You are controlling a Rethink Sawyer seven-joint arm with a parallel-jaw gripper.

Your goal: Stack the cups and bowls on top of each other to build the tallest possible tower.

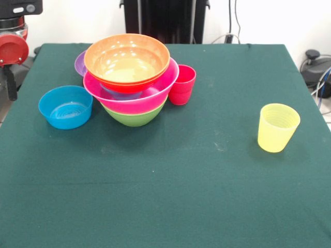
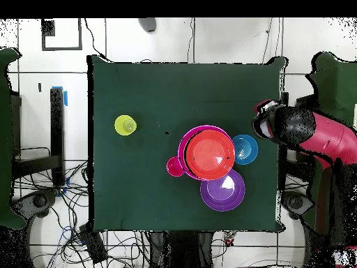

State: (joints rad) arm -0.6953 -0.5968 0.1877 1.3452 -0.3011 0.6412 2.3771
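Note:
The tower (image 1: pixel 129 82) stands left of the table's centre in the front view: a green bowl (image 1: pixel 135 118) at the bottom, the big pink bowl (image 1: pixel 132 98) in it, and orange bowls (image 1: pixel 126 58) on top. A purple bowl (image 1: pixel 79 63) sits behind the tower. A blue bowl (image 1: pixel 65 107) stands alone to the tower's left. The red cup (image 1: pixel 182 84) stands upright against the tower's right side. The yellow cup (image 1: pixel 277 127) stands upright far right. My arm (image 2: pixel 307 132) is drawn back past the table's edge, and its gripper (image 2: pixel 268 124) is near the blue bowl (image 2: pixel 244 149), holding nothing that I can see.
The dark green table cloth (image 1: pixel 170 181) covers the whole table. The robot's pedestal (image 1: pixel 165 20) stands behind the far edge. Cables lie on the floor beyond the table's right side (image 1: pixel 318 67).

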